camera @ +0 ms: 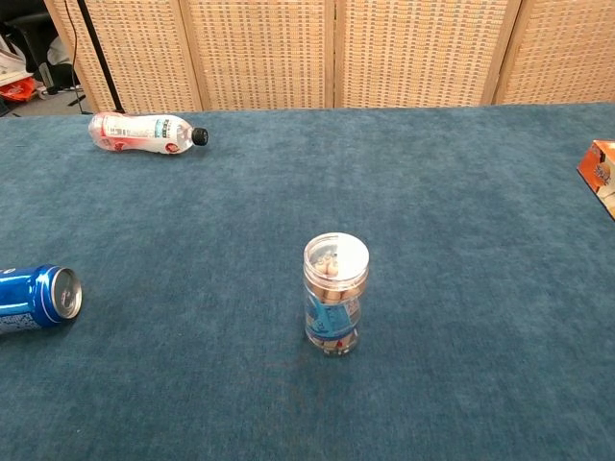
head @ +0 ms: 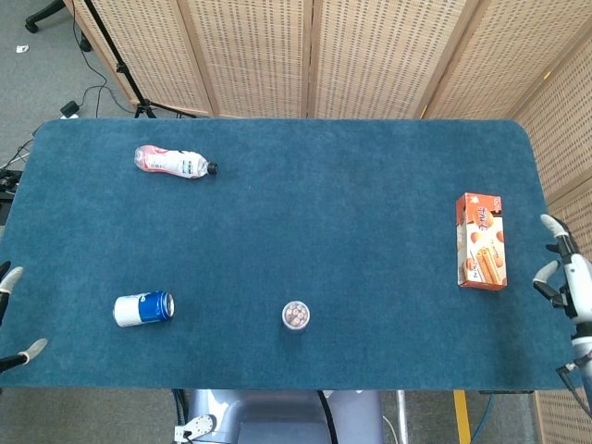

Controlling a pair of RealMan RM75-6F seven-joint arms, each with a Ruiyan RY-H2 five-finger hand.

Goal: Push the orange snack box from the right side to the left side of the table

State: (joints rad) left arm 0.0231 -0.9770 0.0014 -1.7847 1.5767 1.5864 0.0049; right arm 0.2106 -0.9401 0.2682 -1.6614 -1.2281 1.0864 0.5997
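The orange snack box lies flat near the table's right edge; only its corner shows at the right border of the chest view. My right hand is at the right table edge, just right of the box and apart from it, fingers spread and holding nothing. Only two fingertips of my left hand show at the left border of the head view, apart, with nothing between them. Neither hand shows in the chest view.
A clear jar of snacks stands upright near the front middle. A blue can lies on its side at the front left. A plastic bottle lies at the back left. Wicker screens stand behind the blue table.
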